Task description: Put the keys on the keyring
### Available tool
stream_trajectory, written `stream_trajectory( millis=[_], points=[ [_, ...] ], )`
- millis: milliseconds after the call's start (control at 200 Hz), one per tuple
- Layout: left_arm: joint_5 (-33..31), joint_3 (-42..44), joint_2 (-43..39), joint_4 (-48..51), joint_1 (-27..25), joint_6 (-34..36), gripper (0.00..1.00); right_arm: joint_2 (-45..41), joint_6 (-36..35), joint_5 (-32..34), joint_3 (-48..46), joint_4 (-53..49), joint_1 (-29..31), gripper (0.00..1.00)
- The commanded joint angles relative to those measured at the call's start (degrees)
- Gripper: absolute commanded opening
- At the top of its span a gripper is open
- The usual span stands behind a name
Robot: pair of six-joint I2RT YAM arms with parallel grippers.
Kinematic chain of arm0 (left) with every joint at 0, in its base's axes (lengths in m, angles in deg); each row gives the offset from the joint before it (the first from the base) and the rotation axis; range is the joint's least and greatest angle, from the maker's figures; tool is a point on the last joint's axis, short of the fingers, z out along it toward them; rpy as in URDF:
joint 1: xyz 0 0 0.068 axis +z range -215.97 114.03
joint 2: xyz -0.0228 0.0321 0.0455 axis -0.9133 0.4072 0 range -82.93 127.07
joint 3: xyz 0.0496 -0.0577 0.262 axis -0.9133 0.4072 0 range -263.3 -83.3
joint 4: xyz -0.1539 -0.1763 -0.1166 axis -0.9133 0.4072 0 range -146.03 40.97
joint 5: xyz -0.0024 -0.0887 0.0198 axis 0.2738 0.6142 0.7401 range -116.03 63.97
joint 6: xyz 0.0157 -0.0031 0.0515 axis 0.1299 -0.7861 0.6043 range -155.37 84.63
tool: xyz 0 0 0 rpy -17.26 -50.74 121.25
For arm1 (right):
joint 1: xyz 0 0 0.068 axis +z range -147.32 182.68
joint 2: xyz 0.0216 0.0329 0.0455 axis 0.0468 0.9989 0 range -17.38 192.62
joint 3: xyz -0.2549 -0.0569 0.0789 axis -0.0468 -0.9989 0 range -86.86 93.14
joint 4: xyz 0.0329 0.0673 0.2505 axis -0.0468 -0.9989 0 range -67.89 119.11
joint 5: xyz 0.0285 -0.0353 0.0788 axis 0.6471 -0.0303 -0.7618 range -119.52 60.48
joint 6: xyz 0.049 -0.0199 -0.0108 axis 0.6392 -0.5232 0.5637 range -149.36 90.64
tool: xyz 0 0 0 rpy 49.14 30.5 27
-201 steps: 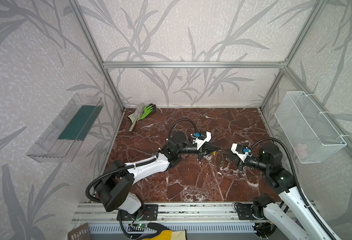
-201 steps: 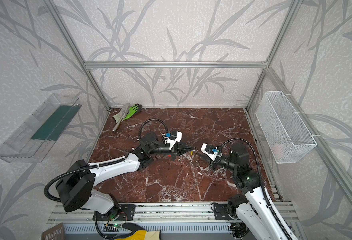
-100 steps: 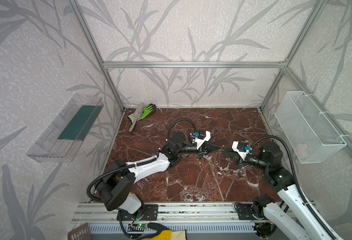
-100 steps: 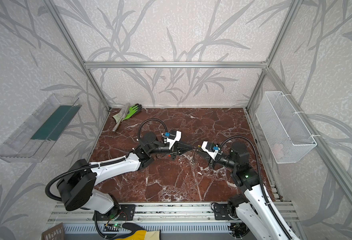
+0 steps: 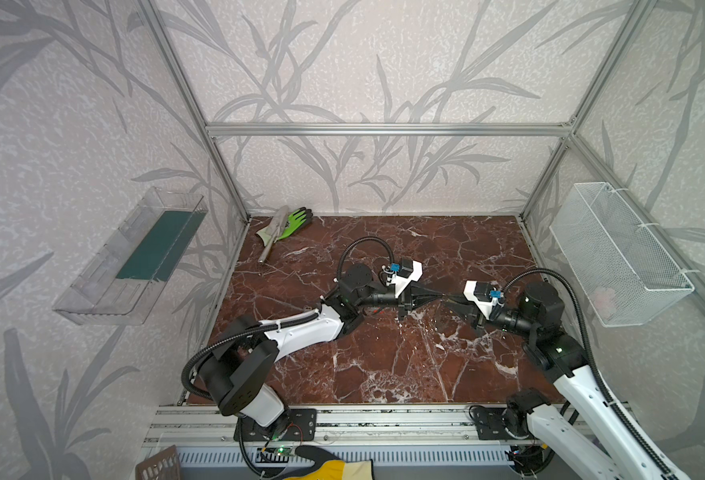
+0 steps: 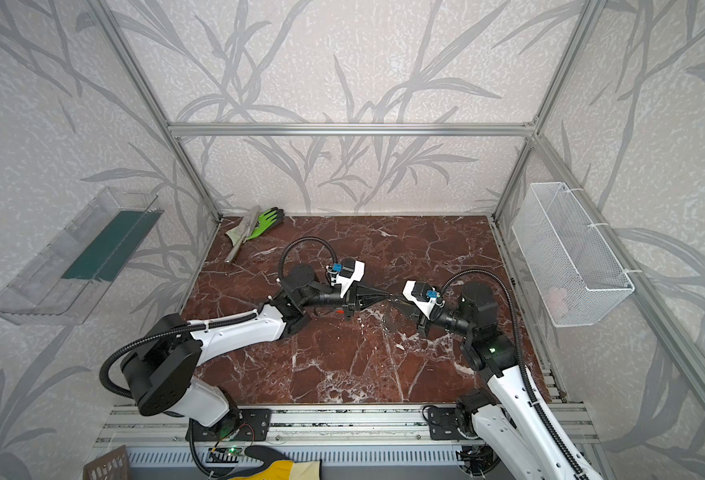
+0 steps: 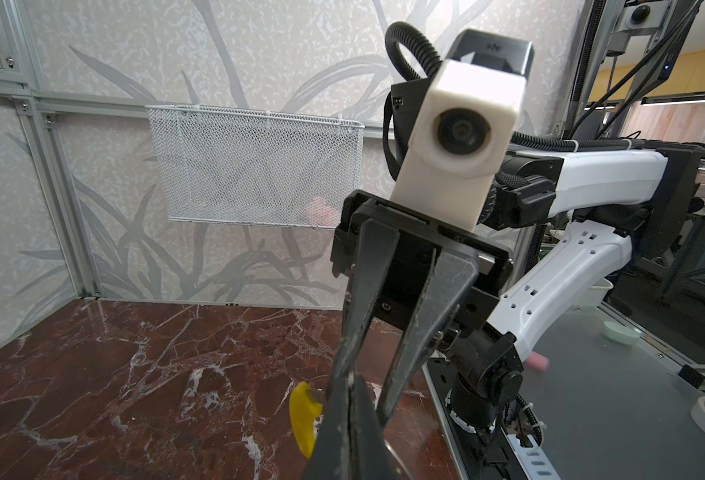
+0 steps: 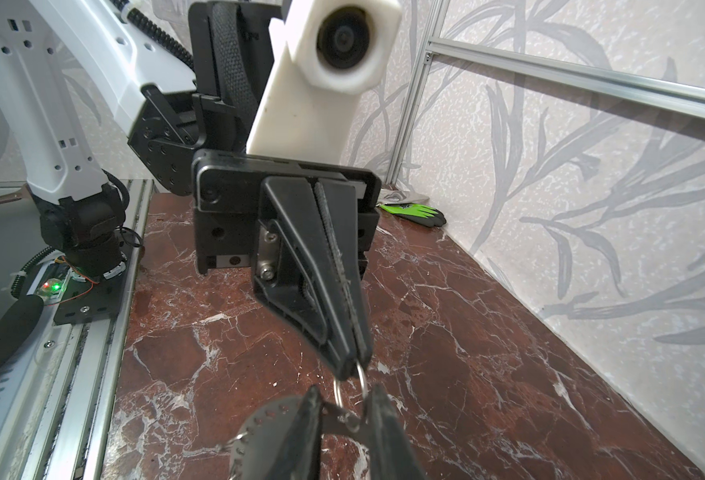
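Pinching keyring (image 8: 366, 384) in left gripper (image 8: 352, 361), right gripper (image 8: 345, 405) just beside

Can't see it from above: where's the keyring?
Mid-table, between the arms: right wrist view shows the keyring pinched by the left gripper, right by the right gripper.

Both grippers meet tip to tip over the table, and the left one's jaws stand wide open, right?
No: the left gripper is shut, pinching a silver ring, as the right wrist view shows. It does meet the right gripper tip to tip over the table.
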Motion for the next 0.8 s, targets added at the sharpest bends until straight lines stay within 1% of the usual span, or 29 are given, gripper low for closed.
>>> stream_trajectory(
  millis=[0, 120, 245, 400, 505, 635, 795],
  points=[
    [1.15, -1.78, -0.72, -2.14, -0.21, 0.13, 0.00, -1.79, -1.66, 1.80, 0.53, -3.72, -1.50, 0.26],
    [0.78, -1.82, -1.83, 1.59, -0.23, 3.18, 0.00, -4.04, -1.33, 1.62, 0.41, -5.47, -4.21, 0.28],
    [0.29, -2.07, -2.46, 3.12, -0.11, 4.70, 0.00, -5.24, -1.69, 0.98, 0.03, -6.63, -5.00, 0.27],
    [-0.04, -2.34, -2.98, 3.42, -0.24, 5.04, 0.00, -3.29, -1.86, -3.52, -0.14, -7.07, -4.95, 0.24],
    [-0.23, -2.36, -3.40, 3.37, -0.23, 5.22, 0.00, -1.61, -1.77, -5.90, -0.25, -6.11, -4.95, 0.24],
    [-0.50, -2.42, -3.78, 3.35, -0.50, 5.35, 0.00, -0.32, -1.07, -7.24, -0.31, -3.72, -4.61, 0.24],
    [-0.81, -2.44, -4.30, 3.37, -0.65, 5.47, 0.00, 0.74, -2.11, -7.15, 0.11, -4.21, -3.65, 0.24]
  ],
)
